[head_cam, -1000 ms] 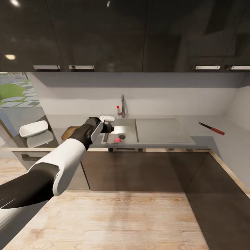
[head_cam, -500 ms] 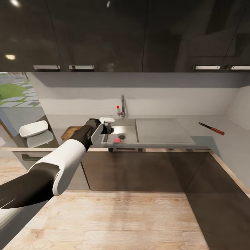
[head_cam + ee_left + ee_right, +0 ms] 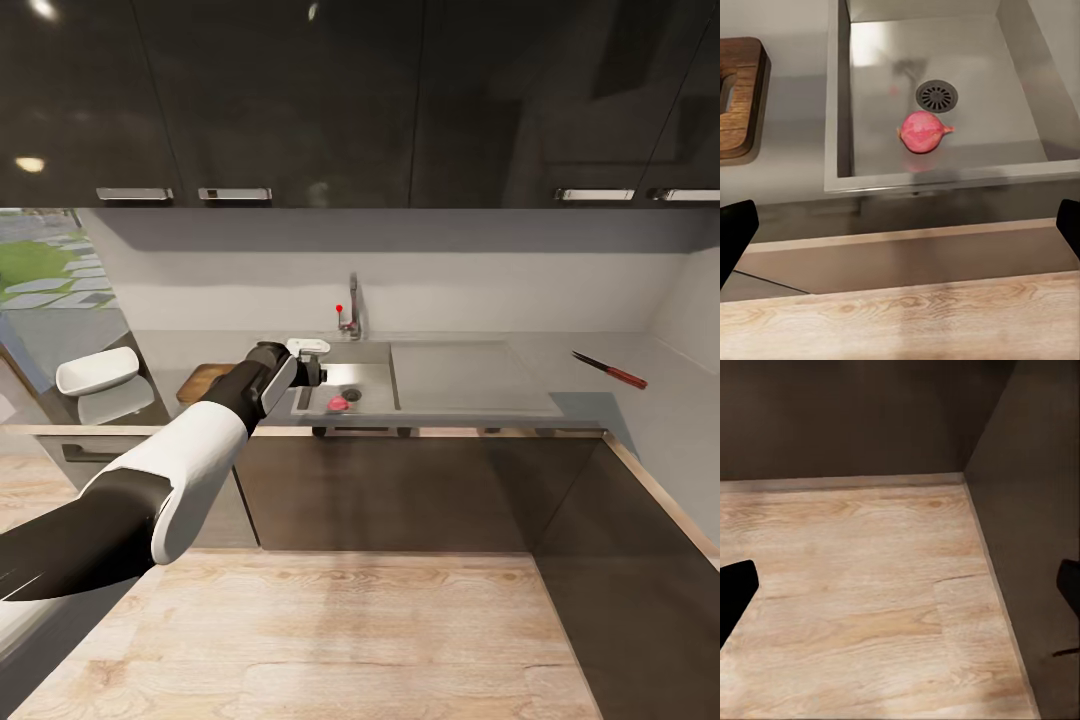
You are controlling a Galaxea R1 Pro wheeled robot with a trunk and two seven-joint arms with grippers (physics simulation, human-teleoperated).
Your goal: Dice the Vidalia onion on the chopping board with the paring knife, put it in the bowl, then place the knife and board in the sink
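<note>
Dark glossy wall cabinets above, pale backsplash, long grey counter [image 3: 600, 345] over dark base units, wood-plank floor [image 3: 380, 640] below. Against the view half a second back, hardly any change: left gripper [image 3: 312, 371] still hovering at the near left rim of the sink [image 3: 470, 375], the same spot, everything else unmoved.

One sink, matte grey steel, rectangular basin with one round dark drain [image 3: 937, 96] and a flat drainboard to its right. One tall chrome tap [image 3: 351, 305] with one red knob behind the basin. One Vidalia onion [image 3: 922, 132], pinkish red, rounded with a pointed tip, lying on the basin floor just beside the drain. One chopping board [image 3: 739, 97], dark brown wood with rounded corners, on the counter just left of the sink. One bowl [image 3: 97, 369], white, square with rounded corners, further left, with its pale reflection beneath. One knife [image 3: 610, 369], red handle and dark blade, well apart on the right of the counter.

Left gripper fingers [image 3: 735, 232] spread wide apart, holding nothing, above the counter's front edge. Right gripper [image 3: 900, 592] fingers likewise apart, empty, over the floor beside a dark cabinet side.
</note>
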